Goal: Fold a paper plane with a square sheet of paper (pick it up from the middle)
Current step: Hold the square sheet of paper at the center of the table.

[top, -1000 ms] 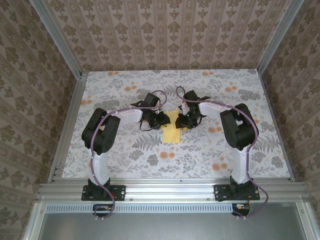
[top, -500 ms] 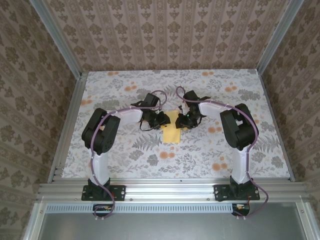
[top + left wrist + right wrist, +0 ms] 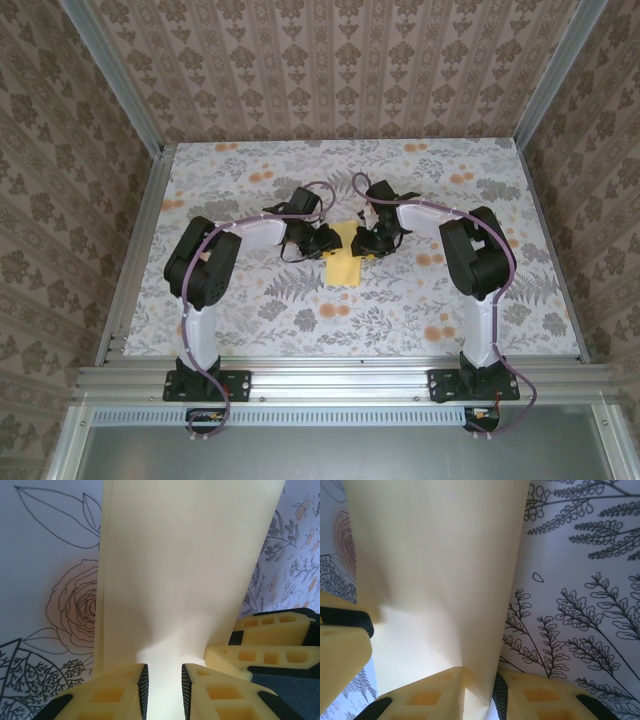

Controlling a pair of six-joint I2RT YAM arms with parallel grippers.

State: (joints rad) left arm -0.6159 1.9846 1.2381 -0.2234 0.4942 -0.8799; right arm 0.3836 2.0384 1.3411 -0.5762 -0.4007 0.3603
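Flowery printed table cover point(image 3: 420, 300) inside a booth of brown patterned wallpaper walls point(image 3: 330, 70), with aluminium frame rails point(image 3: 135, 250) down the sides. The thin square sheet of pale-yellow paper point(image 3: 345, 262) sits mid-table between the two arms. The left gripper point(image 3: 163, 682) and right gripper point(image 3: 479, 682) are part open at the middle of its long sides, just beside each other. Loads of bare cover all round, table edges well apart from the paper

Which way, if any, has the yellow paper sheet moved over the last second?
No. The paper sheet has not moved: its near edge sits as close to the orange flower print as before.
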